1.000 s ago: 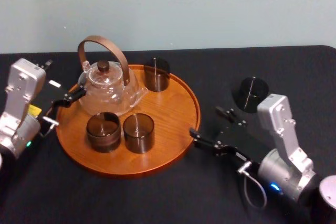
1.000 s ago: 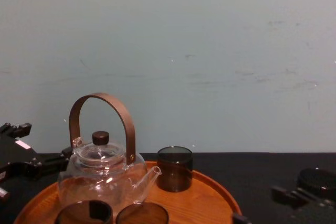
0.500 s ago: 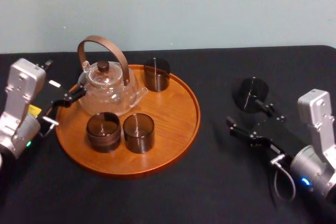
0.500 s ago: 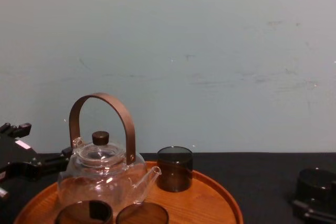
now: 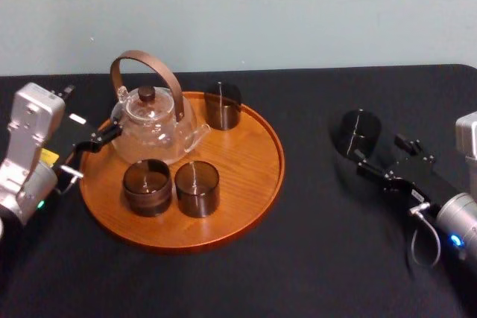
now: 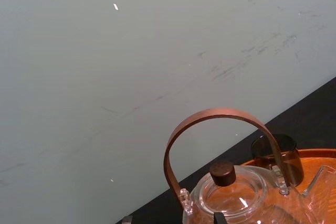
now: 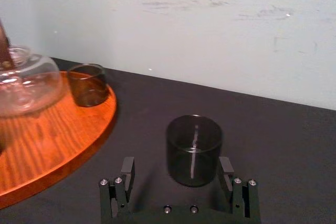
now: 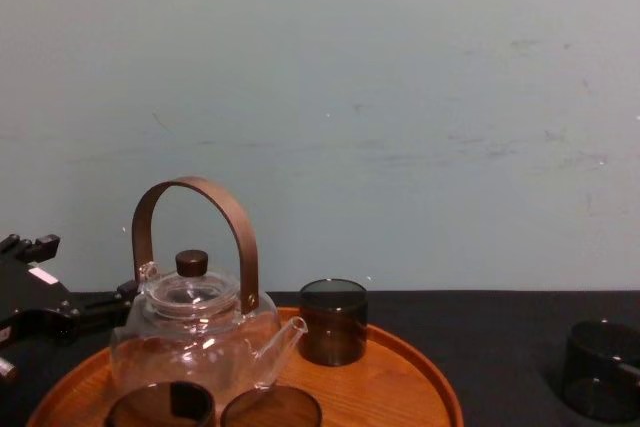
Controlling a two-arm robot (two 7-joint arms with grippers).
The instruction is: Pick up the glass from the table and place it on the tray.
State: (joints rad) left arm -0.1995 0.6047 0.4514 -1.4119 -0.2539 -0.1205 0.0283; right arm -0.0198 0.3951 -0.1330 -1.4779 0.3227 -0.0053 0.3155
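Moved since a second ago: my right gripper (image 5: 381,153) has swung away from the near rim of the tray (image 5: 253,202) and out to the right, up to the lone glass (image 5: 359,135). Nothing else has shifted.
Fingers: spread wide and holding nothing. In the right wrist view one fingertip (image 7: 226,167) sits just beside the glass wall, while the other stands clear of it.
Glass: upright on the table (image 5: 313,258), to the right of the tray and apart from it. Whether its base is already between my fingers or just ahead of them, I cannot quite tell.
Tray: a teapot (image 5: 153,121) and three other glasses are already on it, with bare wood left on its near right part.
Left gripper (image 5: 104,135): parked at the tray's left edge, beside the teapot.
Risk: the glass sits off-centre in my grip, so if I close now the nearer finger pushes first and may slide or tip it. The smooth wall may also slip from a light pinch. Set down too close, it could knock the glasses on the tray.
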